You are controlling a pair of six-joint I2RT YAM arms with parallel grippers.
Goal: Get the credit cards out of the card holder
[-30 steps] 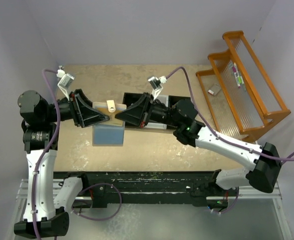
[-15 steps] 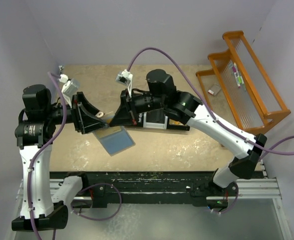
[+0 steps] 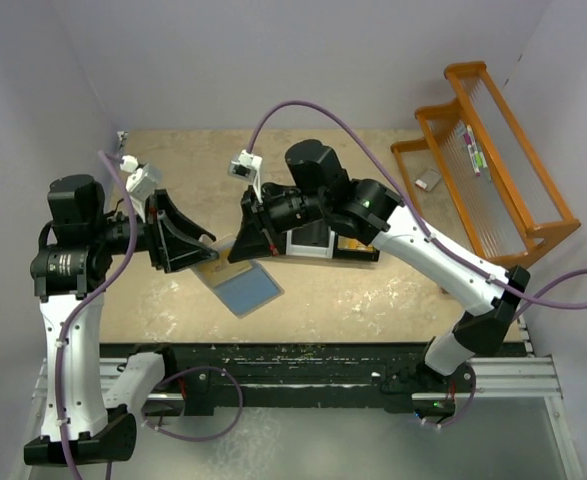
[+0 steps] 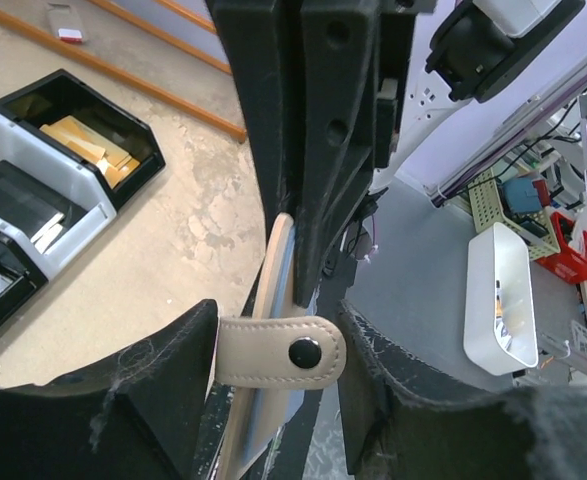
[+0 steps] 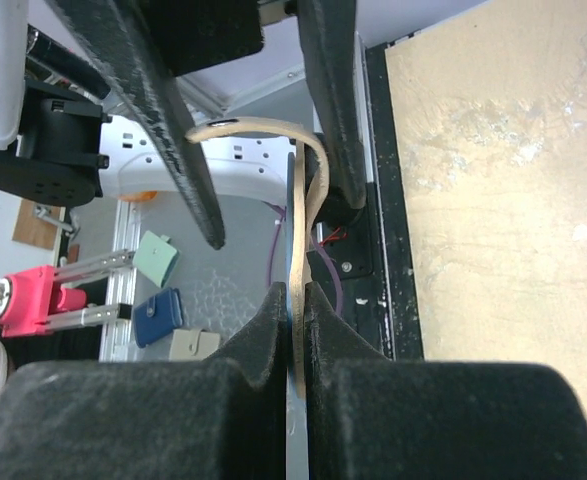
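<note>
The card holder (image 3: 249, 290) hangs above the table, its pale blue-grey inside facing up, tilted. My right gripper (image 3: 235, 250) is shut on its upper edge; in the right wrist view the thin tan and blue edge (image 5: 300, 230) sits pinched in that gripper (image 5: 295, 300). My left gripper (image 3: 211, 256) faces it from the left. In the left wrist view its jaws stand apart (image 4: 278, 335), and the tan strap (image 4: 273, 352) with a black snap lies across the gap. The holder's edge (image 4: 277, 255) shows beyond. No credit cards show in the holder.
A black three-compartment tray (image 3: 358, 245) with a white middle bin lies behind the right gripper; one compartment holds tan cards (image 4: 78, 140). An orange rack (image 3: 493, 170) stands at the right. The black rail (image 3: 303, 360) runs along the table's near edge.
Both grippers have moved slightly toward the near edge with the card holder. The holder has turned from square to tilted. The right arm has swung up and over the tray.
</note>
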